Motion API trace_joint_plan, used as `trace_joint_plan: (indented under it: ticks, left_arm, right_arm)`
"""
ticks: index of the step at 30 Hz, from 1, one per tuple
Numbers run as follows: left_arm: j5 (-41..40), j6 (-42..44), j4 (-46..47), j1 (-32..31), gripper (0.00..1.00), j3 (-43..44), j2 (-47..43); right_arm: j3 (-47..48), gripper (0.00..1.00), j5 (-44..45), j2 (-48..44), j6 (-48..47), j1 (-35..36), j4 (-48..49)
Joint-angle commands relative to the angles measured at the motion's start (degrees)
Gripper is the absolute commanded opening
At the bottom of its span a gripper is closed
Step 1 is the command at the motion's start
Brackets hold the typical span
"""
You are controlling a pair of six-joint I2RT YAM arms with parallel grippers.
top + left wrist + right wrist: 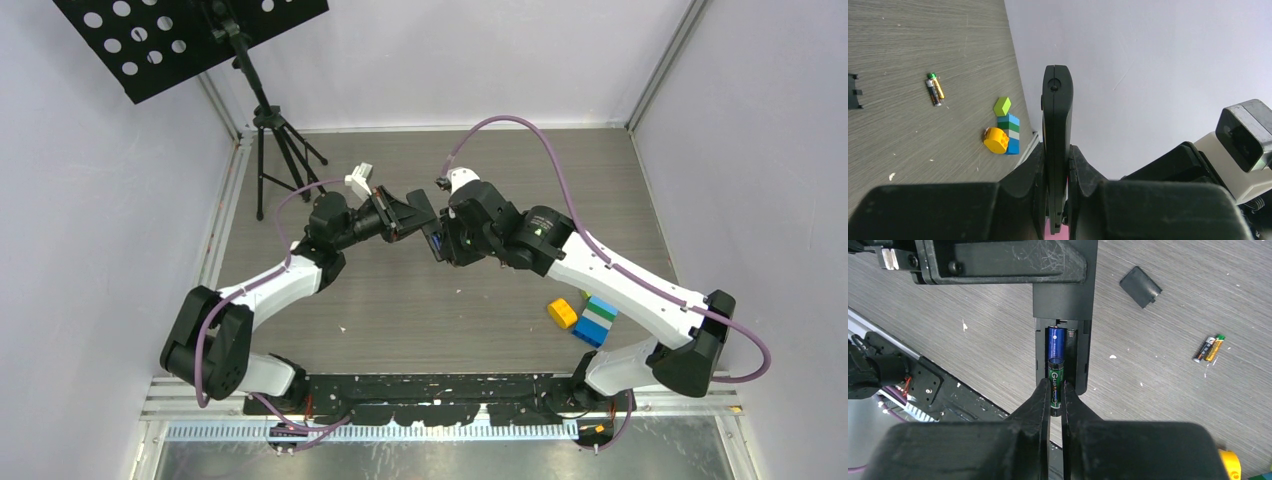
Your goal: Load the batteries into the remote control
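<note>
Four batteries (1056, 341) (1056, 385) (1202, 350) (1215, 347), one remote (1063, 300), one loose cover (1140, 286).

Right gripper (1056, 396) is pinching a dark green battery (1056, 376) between its fingers, holding it over the open compartment of the remote (1063, 300), lined up right behind a blue battery (1055, 341) sitting in 1 slot. The battery cover (1140, 286) is lying off on the table (973, 355), and 2 more batteries (1209, 348) are lying side by side nearby.

black music stand (190, 40) on tripod, stacked blue-green blocks (598, 322), yellow block (563, 313) beside
</note>
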Motion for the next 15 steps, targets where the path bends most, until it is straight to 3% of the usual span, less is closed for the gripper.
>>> trace_joint_plan:
  ticks: [1,15]
  left_arm:
    - [2.6,-2.0,5.3,-0.3,0.00,0.5,-0.8]
    - [3.7,-4.6,7.6,-0.3,0.00,0.5,0.5]
  right_arm:
    - [2.1,0.11,4.0,1.0,-1.8,0.5,-0.8]
    - [1.2,0.20,4.0,1.1,-2.1,0.8,0.4]
